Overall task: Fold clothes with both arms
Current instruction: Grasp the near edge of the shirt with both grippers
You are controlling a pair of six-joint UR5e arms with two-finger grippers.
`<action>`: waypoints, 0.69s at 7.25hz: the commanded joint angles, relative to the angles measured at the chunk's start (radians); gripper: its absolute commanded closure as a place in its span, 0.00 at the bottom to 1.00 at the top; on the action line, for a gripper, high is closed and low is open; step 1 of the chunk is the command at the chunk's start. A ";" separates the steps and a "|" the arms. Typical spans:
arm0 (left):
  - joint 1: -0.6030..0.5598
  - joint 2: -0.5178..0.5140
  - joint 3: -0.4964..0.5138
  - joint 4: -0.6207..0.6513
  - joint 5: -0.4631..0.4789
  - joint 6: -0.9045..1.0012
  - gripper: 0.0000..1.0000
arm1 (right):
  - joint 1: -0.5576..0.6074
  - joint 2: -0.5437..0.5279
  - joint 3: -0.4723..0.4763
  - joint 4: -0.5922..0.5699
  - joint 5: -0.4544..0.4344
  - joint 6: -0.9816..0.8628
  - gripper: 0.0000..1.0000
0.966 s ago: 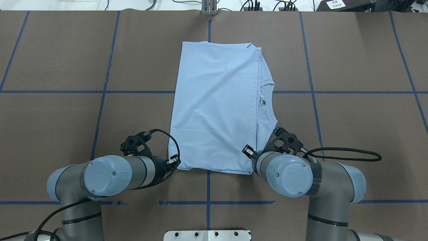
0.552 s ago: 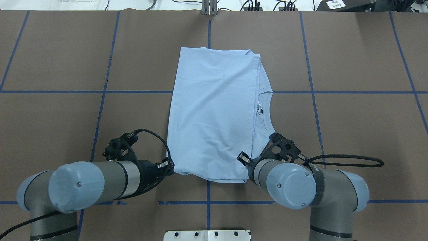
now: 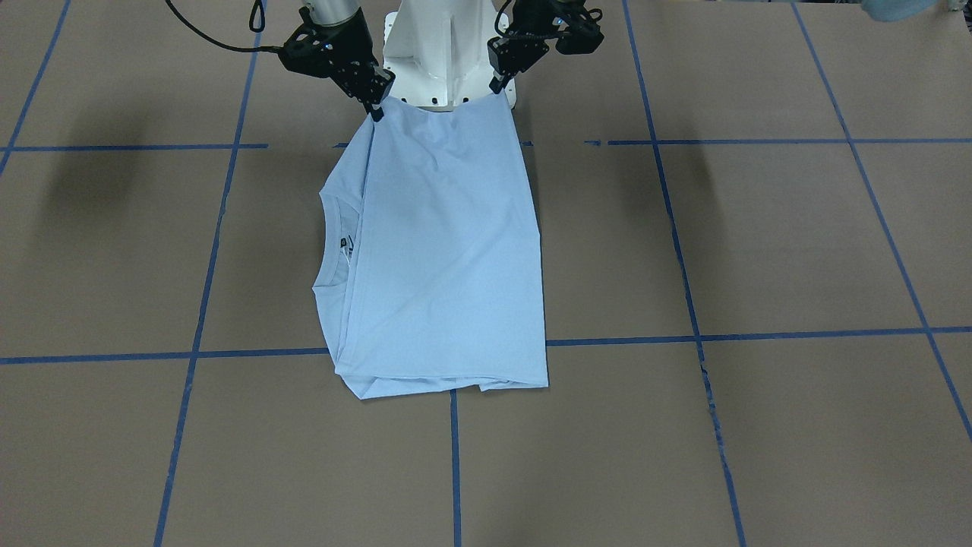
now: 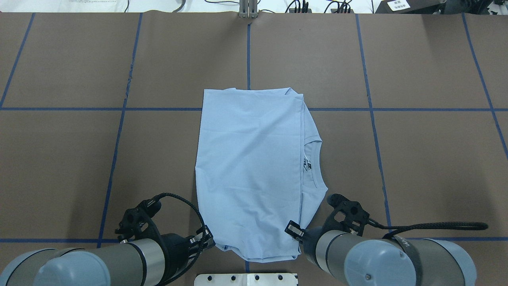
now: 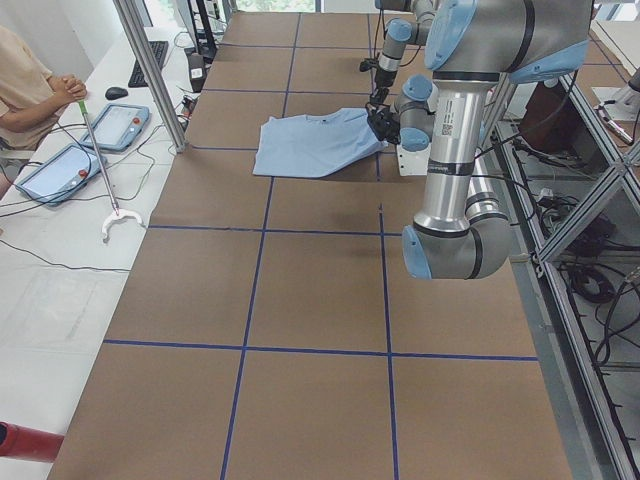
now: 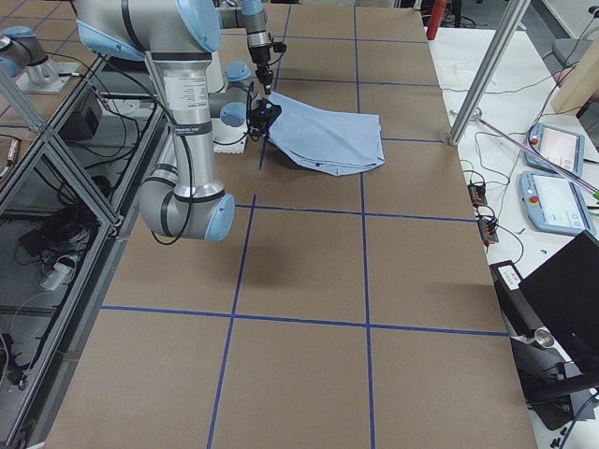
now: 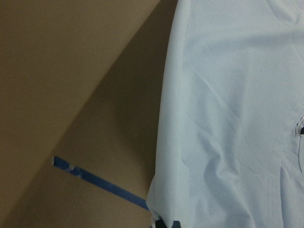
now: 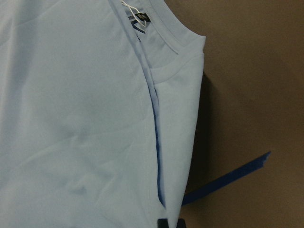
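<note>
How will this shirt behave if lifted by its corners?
Probably floppy: the shirt sags between the left tool and right tool. Likely light, being thin, creased cloth. Folded layers may slip apart.

Neck label (image 8: 142, 20) on T-shirt (image 8: 71, 118) seemingly illegible.

Arms: left arm (image 4: 135, 260) and right arm (image 4: 416, 258), silver-grey tubes with pale blue round joint caps.
End effectors: left end effector (image 3: 499, 83) and right end effector (image 3: 376, 110), black, two-fingered.
Cables: black braided cable (image 4: 436, 227) looping off each wrist.
Base: white pedestal (image 3: 440, 53), its flange dotted with dark screws.
Marking: printed sticker (image 5: 447, 115) on one tube.
</note>
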 commanded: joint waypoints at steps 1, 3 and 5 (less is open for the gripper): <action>-0.026 -0.010 -0.063 0.051 0.016 0.032 1.00 | 0.048 -0.011 0.044 -0.001 -0.001 -0.006 1.00; -0.151 -0.028 -0.052 0.053 0.007 0.214 1.00 | 0.151 0.020 0.008 -0.001 0.008 -0.088 1.00; -0.245 -0.074 0.035 0.053 -0.007 0.290 1.00 | 0.302 0.150 -0.152 -0.003 0.108 -0.154 1.00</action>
